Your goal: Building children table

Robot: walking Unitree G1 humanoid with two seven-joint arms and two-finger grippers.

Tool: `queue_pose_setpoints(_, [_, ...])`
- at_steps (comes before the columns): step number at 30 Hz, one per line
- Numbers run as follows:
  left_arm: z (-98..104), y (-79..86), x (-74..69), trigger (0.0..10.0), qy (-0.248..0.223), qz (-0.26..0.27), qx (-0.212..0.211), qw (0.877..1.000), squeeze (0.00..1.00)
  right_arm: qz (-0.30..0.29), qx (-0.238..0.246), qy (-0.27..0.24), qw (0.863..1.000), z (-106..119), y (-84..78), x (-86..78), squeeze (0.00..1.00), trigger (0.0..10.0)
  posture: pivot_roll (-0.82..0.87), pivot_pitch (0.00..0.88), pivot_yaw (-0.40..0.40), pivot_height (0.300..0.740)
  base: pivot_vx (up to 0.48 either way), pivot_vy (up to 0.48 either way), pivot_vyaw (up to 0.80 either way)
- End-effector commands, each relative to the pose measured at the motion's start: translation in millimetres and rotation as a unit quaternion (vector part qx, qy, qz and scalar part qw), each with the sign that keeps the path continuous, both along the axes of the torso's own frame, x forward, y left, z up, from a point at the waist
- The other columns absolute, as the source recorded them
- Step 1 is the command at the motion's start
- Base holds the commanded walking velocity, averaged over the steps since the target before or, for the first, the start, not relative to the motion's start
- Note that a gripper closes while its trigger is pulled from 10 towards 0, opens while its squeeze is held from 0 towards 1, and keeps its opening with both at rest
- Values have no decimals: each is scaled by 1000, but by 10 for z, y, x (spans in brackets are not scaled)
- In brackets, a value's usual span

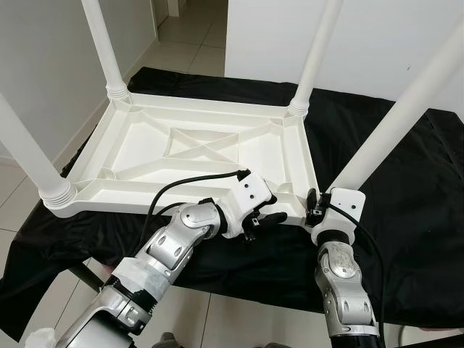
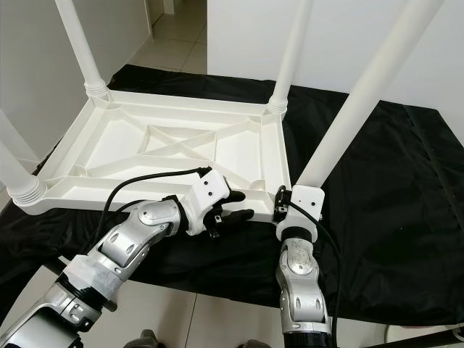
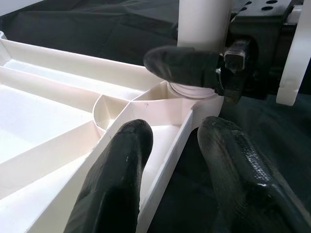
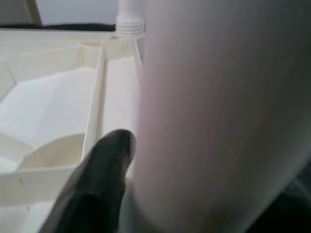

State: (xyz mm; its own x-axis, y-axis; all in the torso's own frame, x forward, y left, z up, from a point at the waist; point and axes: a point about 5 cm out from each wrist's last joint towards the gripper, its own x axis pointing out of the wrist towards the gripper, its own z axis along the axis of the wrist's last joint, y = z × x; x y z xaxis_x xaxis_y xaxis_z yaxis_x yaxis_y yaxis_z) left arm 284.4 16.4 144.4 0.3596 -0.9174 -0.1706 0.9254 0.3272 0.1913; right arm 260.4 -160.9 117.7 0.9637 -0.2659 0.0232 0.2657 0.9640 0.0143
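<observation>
White plastic children's table (image 1: 196,156) lies upside down on a desk (image 1: 406,239) draped in black cloth (image 1: 428,181), ribbed underside up with an X brace in the middle. Four white legs stick up from the corners: far left leg (image 1: 104,43), far right leg (image 1: 317,51), near left leg (image 1: 25,156), near right leg (image 1: 402,109).

Right pincer (image 1: 317,206) sits at the near right corner, right at the base of the near right leg. Right wrist view: one black finger (image 4: 97,187) lies against the leg, which looms very close; second finger is hidden behind the leg, so the pincer looks wrapped around the leg but full closure can't be confirmed.

Left pincer (image 1: 262,217) is at the near rim of the tabletop, just beside the same corner. Left wrist view: its two black fingers (image 3: 121,179) are spread apart and straddle the rim wall, one inside the tray-like underside, one outside over the cloth; nothing pinched. The right pincer's fingertip (image 3: 182,65) shows across the leg base there.

Tiled floor (image 1: 181,43) and white walls behind the desk.
</observation>
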Motion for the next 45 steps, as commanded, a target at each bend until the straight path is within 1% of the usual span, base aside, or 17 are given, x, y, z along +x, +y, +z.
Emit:
queue_pose_setpoints(1, [23,-3,0,10000,0,-28,2,1000,0,-4,31,16,999,-62,38,-29,1000,10000,38,0,-25,740,0,0,0])
queue_pose_setpoints(7, [16,2,-9,10000,1,-28,1,1000,0,12,28,0,1000,-6,-10,-44,1000,10000,39,0,-28,740,0,0,0])
queue_pose_setpoints(13, [15,0,-17,10000,2,-29,1,1000,0,50,18,-14,998,36,-85,-58,1000,10000,37,0,-24,740,0,0,0])
queue_pose_setpoints(14, [13,-2,-23,10000,3,-30,1,1000,0,73,10,-19,997,52,-124,-61,1000,10000,37,0,-22,740,0,0,0])
queue_pose_setpoints(15, [9,-5,-34,10000,4,-32,2,999,0,103,-2,-22,994,65,-179,-56,0,10000,35,0,-20,740,0,0,0])
queue_pose_setpoints(21, [-1,-12,-58,10000,7,-38,3,999,0,173,-27,-24,984,96,-273,-45,0,10000,33,0,-18,740,0,0,0])
queue_pose_setpoints(25, [0,-15,-62,10000,7,-40,3,999,0,190,-32,-28,981,111,-286,-44,0,10000,33,0,-15,740,0,0,0])
queue_pose_setpoints(26, [5,-27,-76,10000,8,-44,2,999,0,243,-52,-29,968,129,-320,-23,0,10000,32,0,-5,740,0,0,0])
queue_pose_setpoints(29, [5,-31,-83,10000,9,-46,2,999,0,290,-60,-25,955,133,-312,-5,0,10000,32,0,-4,740,0,0,0])
queue_pose_setpoints(31, [5,-31,-83,10000,9,-46,2,999,0,290,-60,-25,955,133,-312,-5,0,10000,32,0,-4,740,0,0,0])
queue_pose_setpoints(34, [9,-31,-82,10000,9,-46,2,999,0,331,-72,-15,941,121,-326,57,0,10000,37,0,-8,740,0,0,0])
queue_pose_setpoints(38, [12,-31,-82,10000,10,-45,1,999,0,342,-72,-11,937,113,-333,69,0,10000,38,0,-10,740,0,0,0])
queue_pose_setpoints(40, [12,-30,-89,10000,11,-43,-1,999,0,358,-83,0,930,83,-350,72,0,6353,44,0,-17,740,0,0,0])
queue_pose_setpoints(41, [12,-30,-89,10000,11,-43,-1,999,0,358,-83,0,930,83,-350,72,0,6353,44,0,-17,740,0,0,0])
queue_pose_setpoints(42, [7,-25,-93,10000,12,-41,-1,999,0,365,-83,5,927,64,-362,66,0,1529,45,0,-18,740,0,0,0])
queue_pose_setpoints(44, [4,-21,-97,10000,12,-40,-1,999,0,369,-82,7,926,51,-370,61,0,1529,46,0,-19,740,0,0,0])
queue_pose_setpoints(45, [2,-15,-103,10000,14,-39,-2,999,0,381,-78,9,921,31,-389,47,0,0,46,0,-19,740,0,0,0])
